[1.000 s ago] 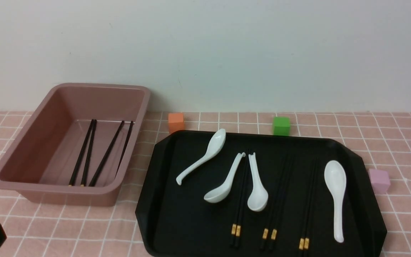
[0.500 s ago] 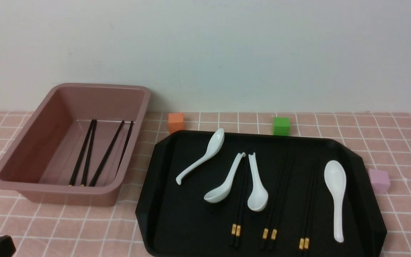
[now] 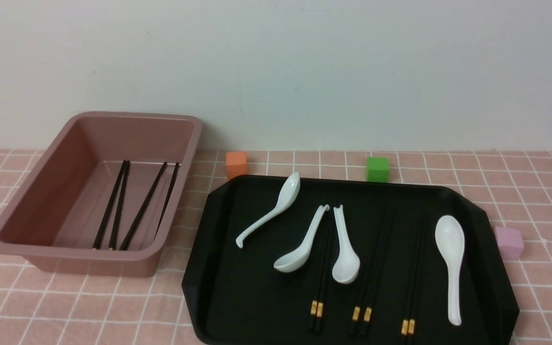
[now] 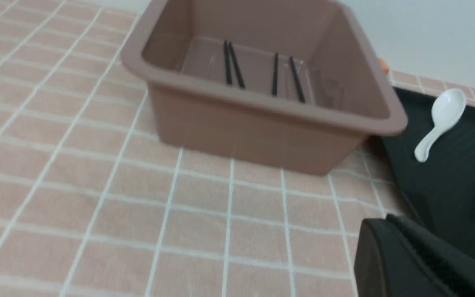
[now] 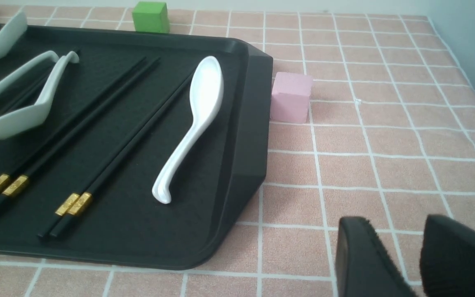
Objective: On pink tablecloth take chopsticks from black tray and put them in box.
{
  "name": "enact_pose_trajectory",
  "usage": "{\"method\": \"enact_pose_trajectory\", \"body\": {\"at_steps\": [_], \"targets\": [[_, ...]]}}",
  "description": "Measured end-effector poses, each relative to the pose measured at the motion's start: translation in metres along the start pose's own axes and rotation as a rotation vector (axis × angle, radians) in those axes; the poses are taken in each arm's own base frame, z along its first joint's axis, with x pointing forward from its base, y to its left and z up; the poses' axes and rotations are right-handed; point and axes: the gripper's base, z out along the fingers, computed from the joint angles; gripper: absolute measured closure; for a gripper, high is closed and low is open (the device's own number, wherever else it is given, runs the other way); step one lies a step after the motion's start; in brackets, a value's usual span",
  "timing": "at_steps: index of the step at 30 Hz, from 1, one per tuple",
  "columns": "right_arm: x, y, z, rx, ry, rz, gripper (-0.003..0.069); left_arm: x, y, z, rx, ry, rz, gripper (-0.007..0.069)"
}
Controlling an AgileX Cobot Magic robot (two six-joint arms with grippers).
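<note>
A pink tablecloth with white grid lines is covering the surface up to a plain pale wall, with the black tray sitting at 5 o'clock and the mauve box at 9 o'clock. Three pairs of chopsticks are lying on the tray among white spoons, while two more pairs are lying inside the box. The right gripper is hovering empty over the cloth with a narrow gap between its fingers; the left gripper is closed and empty.

Spoons crowding leftmost chopsticks
</note>
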Motion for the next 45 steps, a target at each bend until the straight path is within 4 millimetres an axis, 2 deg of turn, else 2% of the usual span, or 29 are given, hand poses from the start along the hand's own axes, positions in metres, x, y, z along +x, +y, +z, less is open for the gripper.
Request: {"method": "enact_pose_trajectory", "body": {"at_steps": [3, 9, 45], "targets": [[0.0, 0.0, 0.0, 0.0, 0.0, 0.0, 0.0419, 0.0063, 0.0024, 0.0, -0.031, 0.05, -0.013, 0.0638], [0.0, 0.0, 0.0, 0.0, 0.0, 0.0, 0.0419, 0.0064, 0.0052, 0.0, -0.08, 0.042, -0.033, 0.0638], [0.0, 0.0, 0.0, 0.0, 0.0, 0.0, 0.0419, 0.0071, 0.0053, 0.0, -0.082, 0.049, -0.036, 0.0637]]}}
